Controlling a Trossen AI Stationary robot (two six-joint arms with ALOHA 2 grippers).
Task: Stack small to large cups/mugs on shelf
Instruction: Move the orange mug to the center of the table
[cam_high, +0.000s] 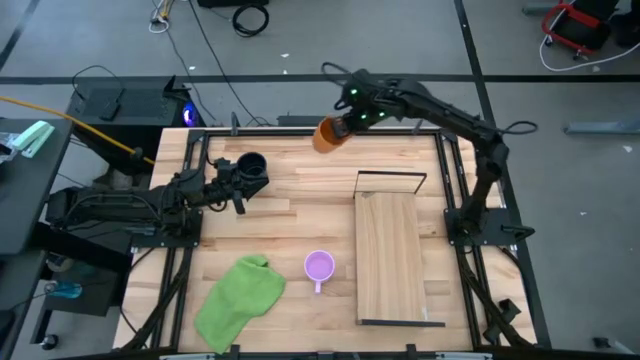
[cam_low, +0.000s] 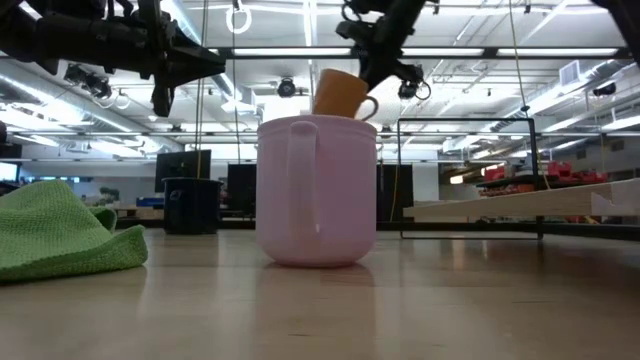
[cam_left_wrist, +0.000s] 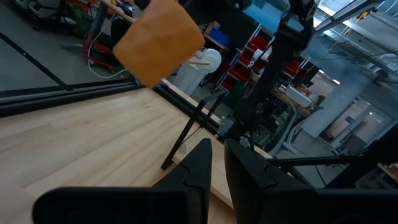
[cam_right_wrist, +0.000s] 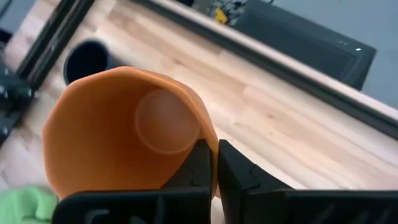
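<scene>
right now the right gripper (cam_right_wrist: 214, 163) pinches the orange mug's (cam_high: 328, 135) wall, tilted, high over the table's far edge. shelf (cam_high: 390, 255) lies nearer, lengthwise away from that edge. left gripper (cam_left_wrist: 216, 163), fingers nearly together, empty, hovers beside the black mug (cam_high: 251, 166); purple mug (cam_high: 319, 266) waits.

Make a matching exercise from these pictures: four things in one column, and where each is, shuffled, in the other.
Things:
1. orange mug
2. purple mug
3. black mug
4. green cloth

Places:
A. on the table, just left of the shelf
B. on the table, near the front left corner
C. held in the air by the right gripper
D. on the table, by the left gripper

Pairs: 1-C, 2-A, 3-D, 4-B
</scene>
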